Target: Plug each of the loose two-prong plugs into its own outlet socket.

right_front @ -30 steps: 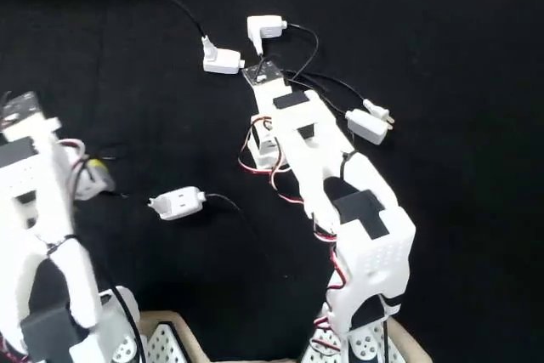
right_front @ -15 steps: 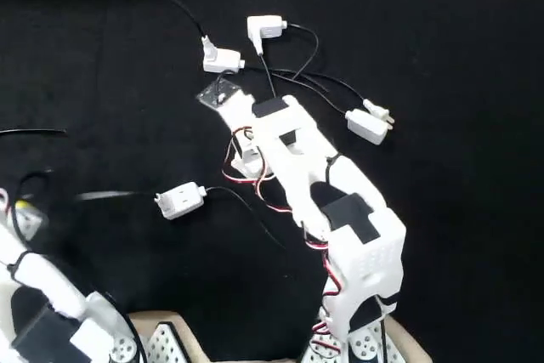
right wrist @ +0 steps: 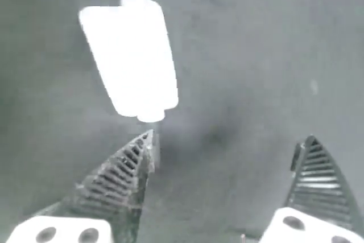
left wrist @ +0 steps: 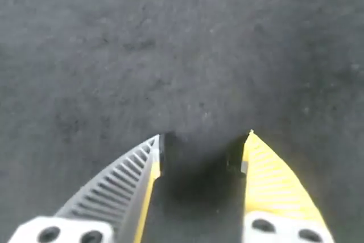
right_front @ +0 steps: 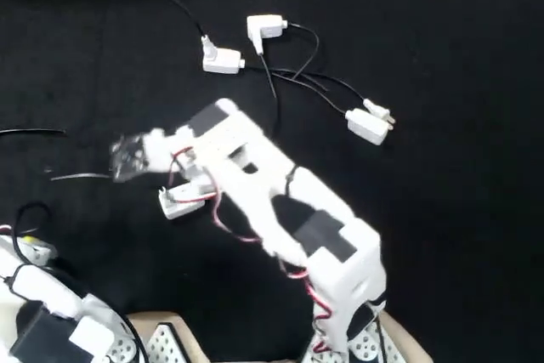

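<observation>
– Over the desk [right_front: 476,210], in the high view, what do you have?
– I see my right gripper [right_front: 127,157] near a white socket piece [right_front: 180,201]. A two-prong plug [right_front: 367,125] lies well apart from them, farther back.
– And the left wrist view?
– My left gripper [left wrist: 205,138] is above the black desk, jaws partly open, nothing between them.
– The right wrist view?
– Jaws wide open and empty. The white socket piece [right wrist: 129,55] lies just beyond one fingertip.
</observation>
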You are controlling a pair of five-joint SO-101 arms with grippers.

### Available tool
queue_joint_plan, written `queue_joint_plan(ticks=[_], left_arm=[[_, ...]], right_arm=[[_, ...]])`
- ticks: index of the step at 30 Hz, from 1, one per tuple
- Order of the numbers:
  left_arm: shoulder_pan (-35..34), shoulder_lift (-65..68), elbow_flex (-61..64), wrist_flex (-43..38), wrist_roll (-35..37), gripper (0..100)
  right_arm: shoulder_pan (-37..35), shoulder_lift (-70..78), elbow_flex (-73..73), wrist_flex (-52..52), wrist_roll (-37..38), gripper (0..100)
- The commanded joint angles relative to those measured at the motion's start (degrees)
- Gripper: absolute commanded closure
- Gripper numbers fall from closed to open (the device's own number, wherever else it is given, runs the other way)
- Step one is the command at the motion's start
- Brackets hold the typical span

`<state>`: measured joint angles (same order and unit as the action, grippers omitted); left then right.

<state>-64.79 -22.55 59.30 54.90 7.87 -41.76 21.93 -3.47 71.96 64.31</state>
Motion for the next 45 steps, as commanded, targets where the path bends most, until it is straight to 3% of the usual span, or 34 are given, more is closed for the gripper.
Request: queue_joint_plan(ticks=[1, 10, 17, 25, 31, 38, 45], left_arm=[[-0.6, -0.4, 1.2, -5.1, -0.2, 76], [-0.6, -0.4, 1.3, -5.1, -0.2, 76], [-0.6, -0.4, 1.4, -5.1, -0.2, 76], [-0.6, -0.4, 1.4, -5.1, -0.2, 76], [-0.6, -0.4, 1.4, -5.1, -0.2, 76], [-0.6, -0.4, 1.4, -5.1, -0.2, 76], [-0.6, -0.4, 1.5, -5.1, -0.2, 76]], right_arm=[[-3.7, -0.3, -5.4, 6.8, 8.9, 62.4], [-8.8, 11.0, -12.0, 10.9, 11.6, 62.4], [-9.8, 26.3, -27.4, 17.0, 5.5, 64.0], [-9.6, 37.6, -48.3, 28.5, 4.7, 96.7], [-6.5, 41.2, -58.5, 28.7, -2.1, 94.6], [1.2, 41.4, -68.7, 27.9, -2.8, 94.6], [11.1, 41.5, -82.7, 17.2, -2.8, 94.6]])
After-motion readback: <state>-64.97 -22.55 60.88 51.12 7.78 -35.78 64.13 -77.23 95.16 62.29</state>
